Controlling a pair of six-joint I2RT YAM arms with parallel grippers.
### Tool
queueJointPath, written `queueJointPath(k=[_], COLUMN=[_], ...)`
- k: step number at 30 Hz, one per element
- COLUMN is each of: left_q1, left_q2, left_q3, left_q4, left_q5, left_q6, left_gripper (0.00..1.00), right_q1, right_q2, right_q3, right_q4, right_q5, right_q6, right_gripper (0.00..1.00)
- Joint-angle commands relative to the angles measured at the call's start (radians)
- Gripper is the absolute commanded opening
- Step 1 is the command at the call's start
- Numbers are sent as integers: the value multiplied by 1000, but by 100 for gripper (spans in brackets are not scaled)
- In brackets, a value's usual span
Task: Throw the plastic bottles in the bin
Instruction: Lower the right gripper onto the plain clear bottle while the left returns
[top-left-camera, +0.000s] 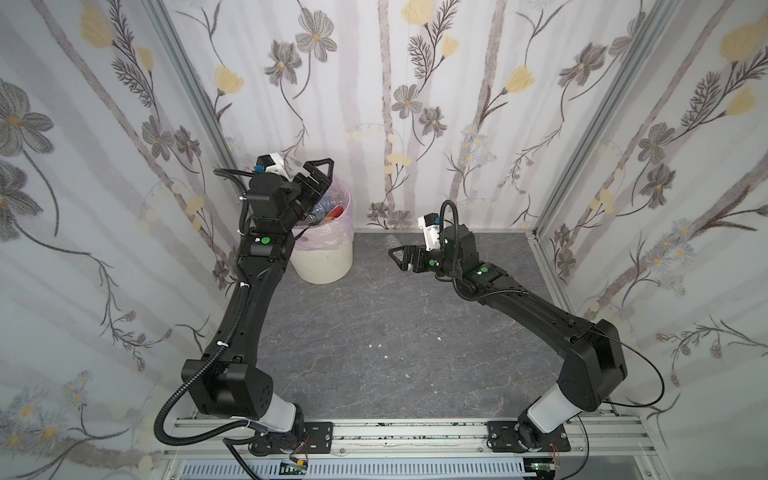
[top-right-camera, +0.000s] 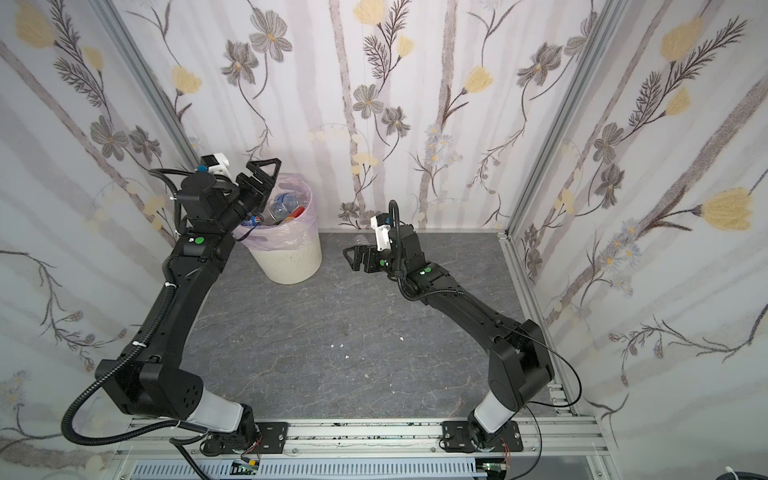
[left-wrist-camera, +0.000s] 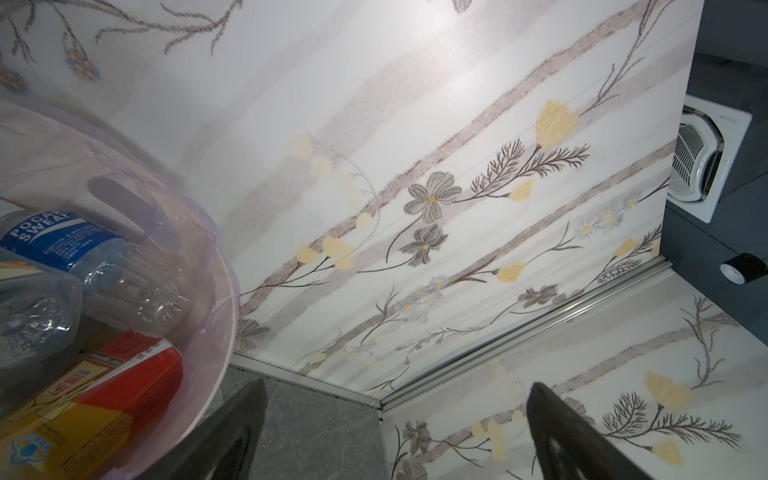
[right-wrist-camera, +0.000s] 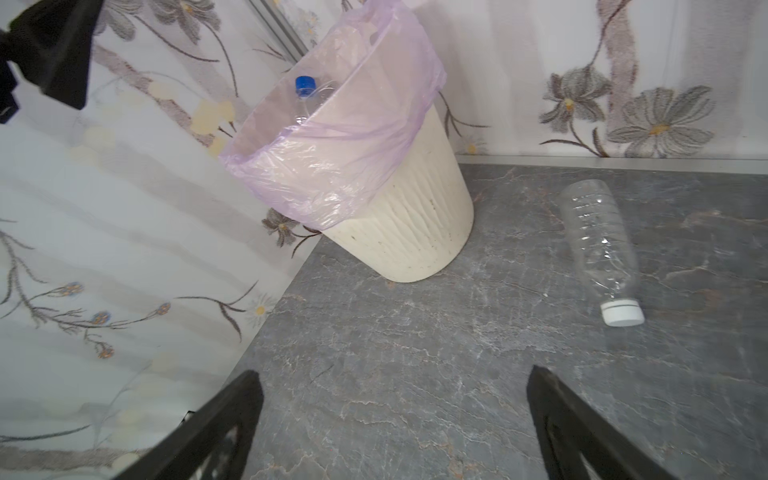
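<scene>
The cream ribbed bin (top-left-camera: 322, 257) (top-right-camera: 291, 259) (right-wrist-camera: 411, 237) with its pink bag stands in the back left corner of the grey floor. Several plastic bottles lie in it: a clear one with a blue label (left-wrist-camera: 62, 243) and one with a blue cap (right-wrist-camera: 305, 85), beside a red and yellow box. My left gripper (top-left-camera: 316, 180) (top-right-camera: 262, 178) (left-wrist-camera: 397, 386) hangs open over the bin's rim with nothing between its fingers. A clear bottle with a white cap (right-wrist-camera: 598, 245) (top-left-camera: 390, 240) lies on the floor near the back wall. My right gripper (top-left-camera: 395, 255) (top-right-camera: 350, 254) (right-wrist-camera: 395, 374) is open and empty, well above the floor, just short of that bottle.
Floral wall panels close in the floor on three sides, with aluminium posts in the back corners. A metal rail (top-left-camera: 415, 432) carrying both arm bases runs along the front. A few small white scraps (top-left-camera: 376, 345) lie on the floor.
</scene>
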Motion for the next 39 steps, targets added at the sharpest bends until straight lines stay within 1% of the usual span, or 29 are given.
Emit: queueJointPath(k=[1,6,9,12,18,20,27,31,33,34,36,39], left_q1=[-35,-128,-200,-245,-275,-282,-287,-290,-290,-290,-289,-288], left_q2=[-34,-77,-91,-98,-110,-104,-69,-56,-50,-47,-39,-30], left_q3=[-54,-184,-263,-348,-483,-521,-633,-680,-699,-705,-715,-723], left_q4=[23,22,24,24,29,35,67,99,115,121,132,144], left_q5=[0,-12,-22,-20,-18,-17,1,16,24,26,31,35], left_q6=[53,68,80,85,72,68,66,48,41,39,38,39], left_gripper=[100,100,100,100,100,100,100,100,100,100,100,100], right_q1=[-24,-58,-71,-82,-83,-83,-82,-83,-82,-83,-83,-83], right_q2=[37,157,254,360,534,571,708,755,777,787,802,819], right_q3=[18,96,174,254,401,424,575,629,656,671,694,722], right_q4=[-40,-119,-173,-212,-290,-290,-366,-385,-394,-402,-406,-420], right_q5=[102,184,208,205,223,238,266,276,278,281,281,280], right_q6=[-14,-26,-34,-34,-30,-26,-37,-45,-49,-51,-57,-62], right_gripper=[100,100,100,100,100,100,94,92,88,83,77,74])
